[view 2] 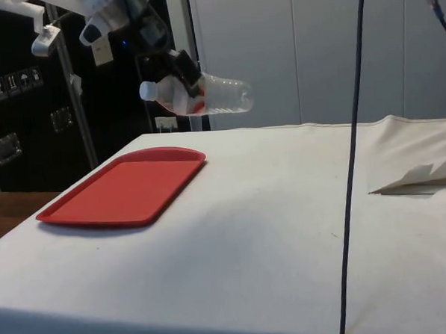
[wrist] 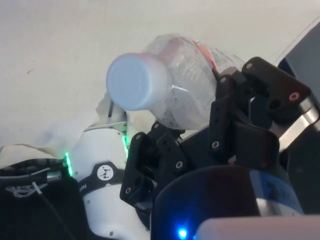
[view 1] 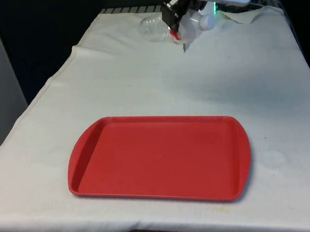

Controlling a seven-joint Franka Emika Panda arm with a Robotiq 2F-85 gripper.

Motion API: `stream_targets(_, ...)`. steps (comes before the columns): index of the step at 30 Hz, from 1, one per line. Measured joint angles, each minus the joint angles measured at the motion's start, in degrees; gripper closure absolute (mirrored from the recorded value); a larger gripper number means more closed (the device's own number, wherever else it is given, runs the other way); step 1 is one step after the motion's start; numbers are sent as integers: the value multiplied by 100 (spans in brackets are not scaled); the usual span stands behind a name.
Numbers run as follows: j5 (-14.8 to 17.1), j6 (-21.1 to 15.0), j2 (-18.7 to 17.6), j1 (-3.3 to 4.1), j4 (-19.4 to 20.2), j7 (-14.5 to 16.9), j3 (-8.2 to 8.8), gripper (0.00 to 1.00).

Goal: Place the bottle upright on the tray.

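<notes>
Your gripper (view 2: 179, 78) is clamped on the clear bottle (view 2: 204, 97), holding it horizontal in the air above the white cloth (view 1: 239, 80), well apart from the red tray (view 1: 159, 156).

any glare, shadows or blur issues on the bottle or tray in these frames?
Front view: clear bottle washes out against the white cloth, its edges faint; red tray evenly lit, with only soft sheen. Side view: the bottle in the hand reads well against the pale wall; the cloth shows only soft shadows. Wrist view: white cap looks soft-edged up close.
</notes>
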State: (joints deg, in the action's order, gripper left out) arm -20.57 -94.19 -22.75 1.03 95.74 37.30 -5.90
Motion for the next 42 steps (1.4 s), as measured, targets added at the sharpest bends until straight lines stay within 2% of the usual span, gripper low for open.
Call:
stream_targets(19,567,-183,-69,-34,-126,97,195,100)
stream_targets(32,579,-183,-74,-23,-138,109,212,100)
stream_targets(42,584,-218,-206,-29,-292,-97,212,100)
